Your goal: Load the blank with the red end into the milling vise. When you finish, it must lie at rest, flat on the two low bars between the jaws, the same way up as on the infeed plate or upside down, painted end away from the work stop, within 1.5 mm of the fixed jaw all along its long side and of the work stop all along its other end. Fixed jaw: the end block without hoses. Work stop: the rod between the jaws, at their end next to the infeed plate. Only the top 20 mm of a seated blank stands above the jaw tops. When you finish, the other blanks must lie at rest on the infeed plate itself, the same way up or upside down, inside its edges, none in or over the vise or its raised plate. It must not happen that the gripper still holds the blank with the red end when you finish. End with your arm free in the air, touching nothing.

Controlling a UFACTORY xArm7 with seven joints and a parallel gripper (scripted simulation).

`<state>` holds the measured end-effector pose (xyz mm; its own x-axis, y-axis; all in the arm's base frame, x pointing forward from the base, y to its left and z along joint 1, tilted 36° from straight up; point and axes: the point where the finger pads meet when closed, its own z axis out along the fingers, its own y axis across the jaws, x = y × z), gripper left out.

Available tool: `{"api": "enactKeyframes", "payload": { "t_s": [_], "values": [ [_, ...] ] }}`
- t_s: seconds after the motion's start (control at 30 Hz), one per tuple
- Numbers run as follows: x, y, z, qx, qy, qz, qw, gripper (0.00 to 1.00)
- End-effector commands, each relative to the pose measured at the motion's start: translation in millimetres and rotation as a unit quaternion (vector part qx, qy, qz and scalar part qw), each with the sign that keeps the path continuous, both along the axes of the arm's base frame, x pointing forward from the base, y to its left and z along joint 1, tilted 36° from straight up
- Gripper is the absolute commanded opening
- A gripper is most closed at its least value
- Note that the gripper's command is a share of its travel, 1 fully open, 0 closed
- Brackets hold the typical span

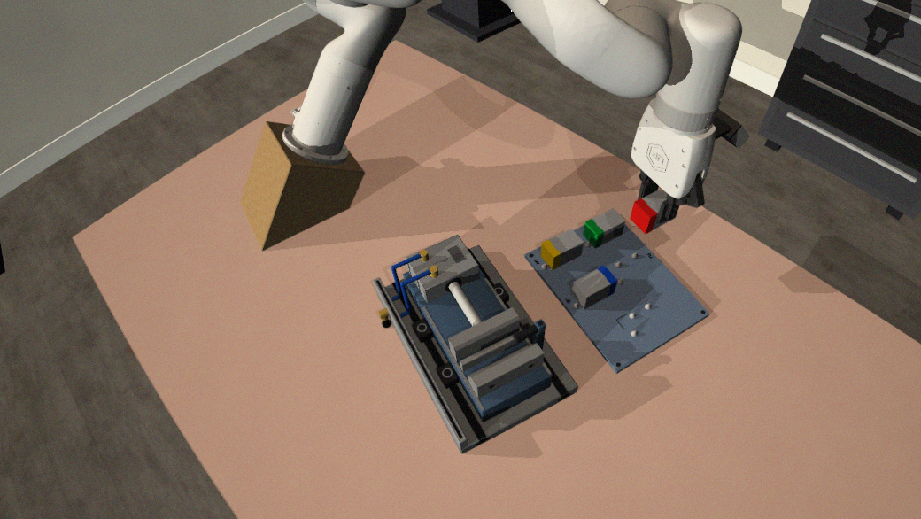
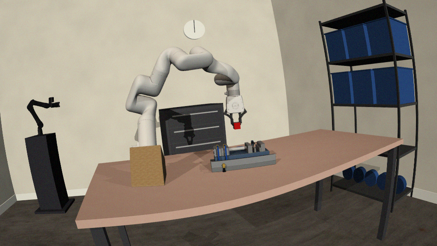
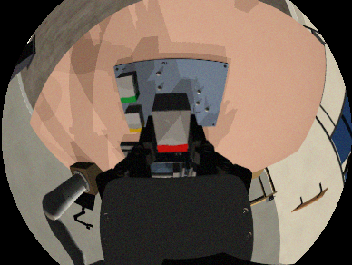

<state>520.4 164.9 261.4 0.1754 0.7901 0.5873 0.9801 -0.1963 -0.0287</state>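
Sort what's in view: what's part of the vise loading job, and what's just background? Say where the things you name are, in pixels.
Job:
- gripper [image 1: 658, 209] [image 2: 236, 122] [image 3: 171, 124]
- red-ended blank [image 1: 643, 215] [image 2: 237, 125] [image 3: 171, 129]
- milling vise [image 1: 490, 321] [image 2: 244, 160]
- infeed plate [image 1: 669, 290] [image 3: 181, 74]
- yellow-, green- and blue-ended blanks, to stay on the plate

Background:
- wall clock [image 2: 194, 34]
- drawer cabinet [image 1: 838, 138] [image 2: 195, 120]
- shelf rack [image 2: 364, 61] with blue bins
- small black arm [image 2: 35, 116] on its pedestal

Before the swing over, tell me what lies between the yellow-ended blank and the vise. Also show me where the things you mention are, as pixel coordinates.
Only bare tabletop and the infeed plate's edge [image 1: 559, 296] separate them, as the top view shows.
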Motion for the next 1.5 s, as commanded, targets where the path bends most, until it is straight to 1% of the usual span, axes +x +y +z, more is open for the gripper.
{"api": "enactKeyframes", "payload": {
  "t_s": [0.0, 0.63, 1.47],
  "values": [
    [0.0, -1.7, 2.7, 0.000, 0.000, 0.000, 1.000, 0.00],
    [-0.2, -3.4, 5.2, 0.000, 0.000, 0.000, 1.000, 0.00],
    [0.5, 1.1, -1.2, 0.000, 0.000, 0.000, 1.000, 0.00]
  ]
}}
